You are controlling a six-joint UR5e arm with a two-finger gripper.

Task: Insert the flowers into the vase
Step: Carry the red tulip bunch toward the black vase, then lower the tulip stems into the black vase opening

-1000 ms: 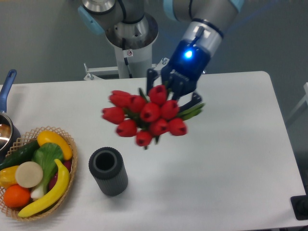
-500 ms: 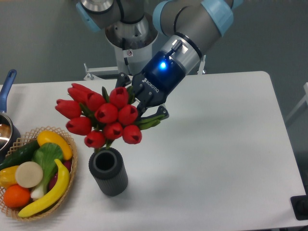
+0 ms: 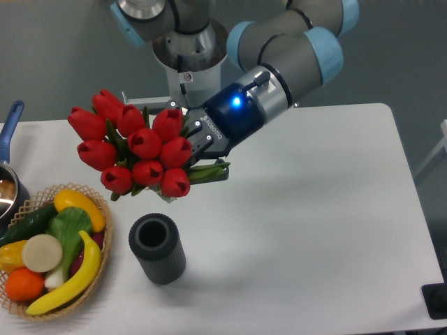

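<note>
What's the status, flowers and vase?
End effector shut on flowers, bunch held in the air. Vase upright on table, mouth open, not yet filled. Basket sits left of vase, apart from it.

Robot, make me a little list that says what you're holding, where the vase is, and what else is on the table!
holding: the flowers, a bunch of red tulips, blooms pointing up
gripper: shut on the green stems, above the table
vase: dark, ribbed, upright, mouth open and empty
flowers versus vase: up in the air, not in it yet
basket: left of the vase, full of fruit and vegetables
far left edge: a pot with a blue handle
</note>
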